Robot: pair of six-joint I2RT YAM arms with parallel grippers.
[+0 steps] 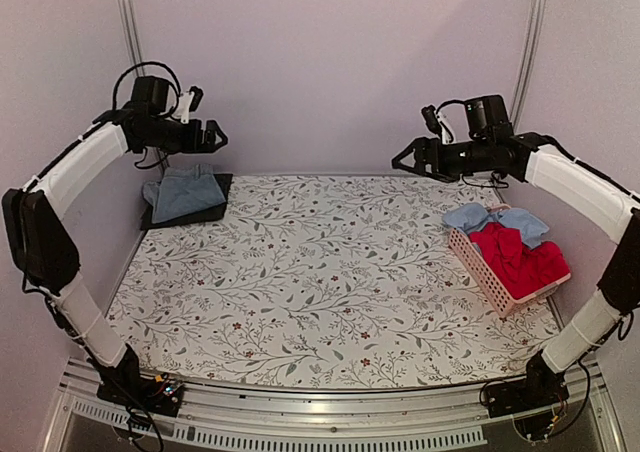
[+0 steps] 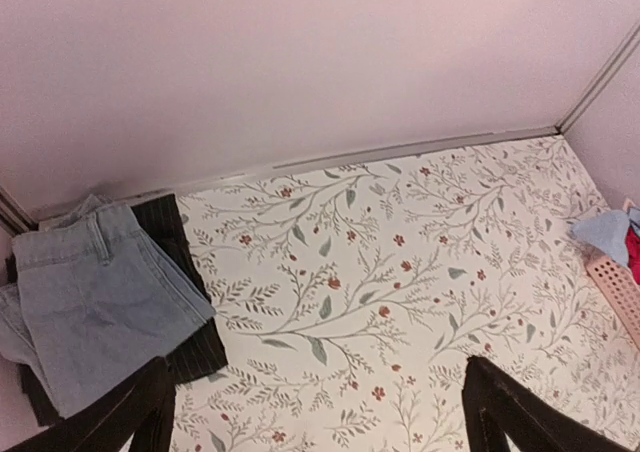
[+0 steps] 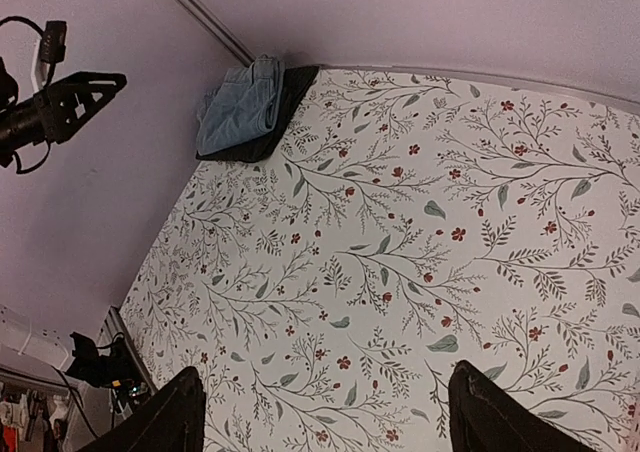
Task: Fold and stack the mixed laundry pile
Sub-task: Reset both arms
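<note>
Left tool (image 1: 218,135) and right tool (image 1: 403,159) are hovering open, empty. Jeans (image 1: 188,192) are lying far from the basket (image 1: 480,272), presumably separating finished work.

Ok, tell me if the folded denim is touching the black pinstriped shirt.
Touching: left wrist view shows the folded denim lying on the black pinstriped shirt.
</note>
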